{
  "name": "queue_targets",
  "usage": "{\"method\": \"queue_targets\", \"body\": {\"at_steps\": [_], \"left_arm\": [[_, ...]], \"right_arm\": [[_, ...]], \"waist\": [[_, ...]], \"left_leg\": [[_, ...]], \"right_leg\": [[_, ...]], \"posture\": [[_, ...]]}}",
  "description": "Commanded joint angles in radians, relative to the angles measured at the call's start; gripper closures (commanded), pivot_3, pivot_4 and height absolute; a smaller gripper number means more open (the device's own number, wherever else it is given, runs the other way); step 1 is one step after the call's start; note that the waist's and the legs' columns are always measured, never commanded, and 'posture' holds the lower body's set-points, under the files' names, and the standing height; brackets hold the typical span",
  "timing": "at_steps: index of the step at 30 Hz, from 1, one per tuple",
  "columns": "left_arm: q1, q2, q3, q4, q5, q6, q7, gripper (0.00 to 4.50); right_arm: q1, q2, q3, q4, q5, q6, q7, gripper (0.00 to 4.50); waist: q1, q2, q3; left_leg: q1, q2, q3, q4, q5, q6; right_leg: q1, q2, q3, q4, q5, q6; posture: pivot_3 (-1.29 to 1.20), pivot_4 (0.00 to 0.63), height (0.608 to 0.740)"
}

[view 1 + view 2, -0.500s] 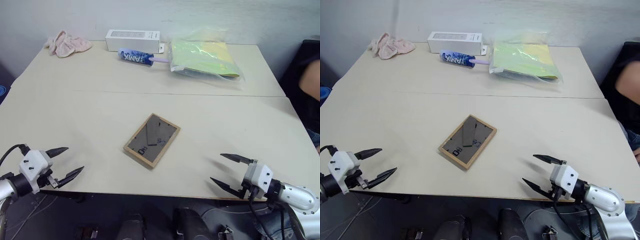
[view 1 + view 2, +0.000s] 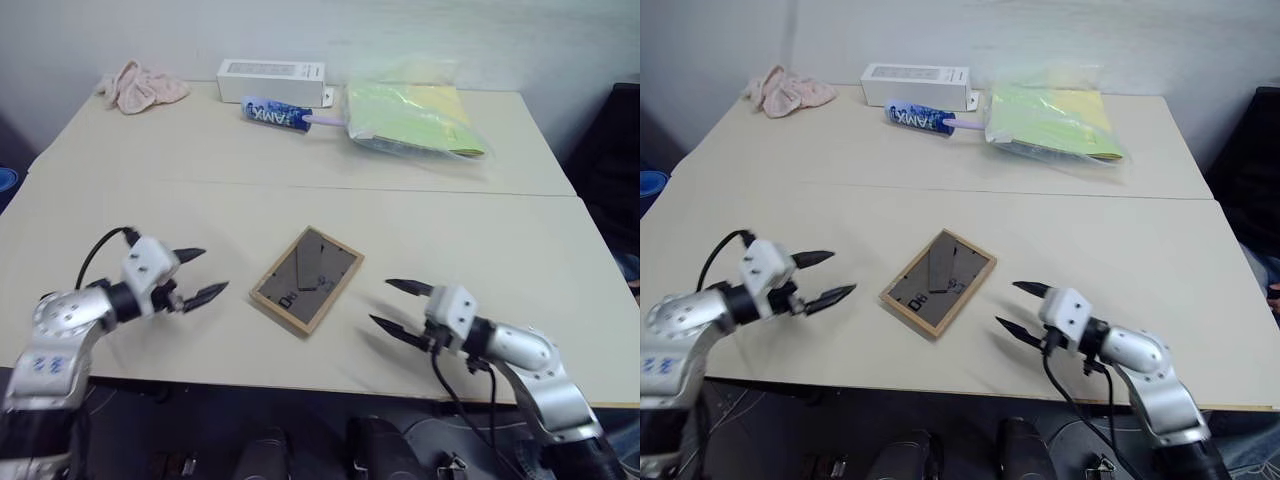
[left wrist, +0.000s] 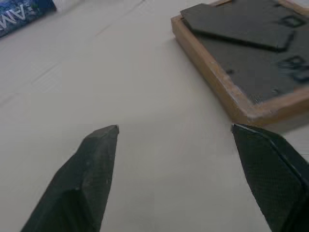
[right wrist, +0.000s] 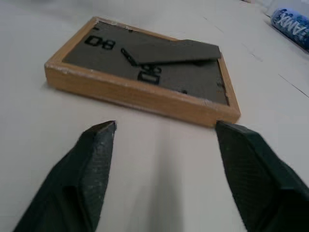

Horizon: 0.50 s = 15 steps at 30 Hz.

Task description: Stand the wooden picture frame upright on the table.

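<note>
the small light-wood picture frame [image 2: 306, 280] lies face down on the pale beige table [image 2: 180, 215], dark grey back up with its stand folded flat, a little in from the middle of the near edge and turned askew to it. the left gripper [image 2: 197, 277] and right gripper [image 2: 392, 307] flank it, each near but apart from it, fingers spread and holding nothing. by my reading nothing is done yet: the frame has to be gripped, its stand opened, and set upright.
</note>
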Motion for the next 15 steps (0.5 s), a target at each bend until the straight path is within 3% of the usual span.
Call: {"method": "queue_targets", "body": {"at_steps": [1,7,9,15], "left_arm": [[-0.090,-0.027,-0.073,0.108,0.081,-0.043,0.024,1.82],[-0.182,-0.099,-0.175,0.204,0.122,-0.069,-0.012,3.68],[-0.179,-0.112,-0.195,0.187,0.113,-0.068,-0.041,4.28],[-0.118,-0.124,-0.229,0.090,0.074,-0.029,-0.119,4.28]], "right_arm": [[-0.047,0.012,0.045,0.023,-0.041,0.019,-0.006,2.32],[-0.124,0.054,0.089,0.066,-0.071,0.060,-0.022,4.44],[-0.131,0.057,0.090,0.065,-0.082,0.096,-0.037,4.50],[-0.160,0.060,0.093,0.072,-0.074,0.127,-0.024,4.50]], "waist": [[-0.002,0.000,0.000],[-0.001,-0.001,0.000],[0.000,-0.001,0.000],[-0.002,-0.001,0.000]], "left_leg": [[-0.001,0.000,0.000,0.000,0.000,0.000],[-0.003,0.000,0.003,0.004,0.000,0.001],[-0.003,0.000,0.002,0.004,0.000,0.001],[-0.003,0.000,0.002,0.004,0.000,0.001]], "right_leg": [[-0.001,0.000,0.000,0.003,0.000,0.000],[-0.003,0.000,-0.001,0.004,0.000,0.001],[-0.003,0.000,-0.001,0.005,0.000,0.001],[-0.003,0.000,-0.001,0.005,0.000,0.001]], "posture": [[0.00,0.150,0.740],[0.00,0.150,0.740],[0.00,0.150,0.740],[0.00,0.150,0.740]]}}
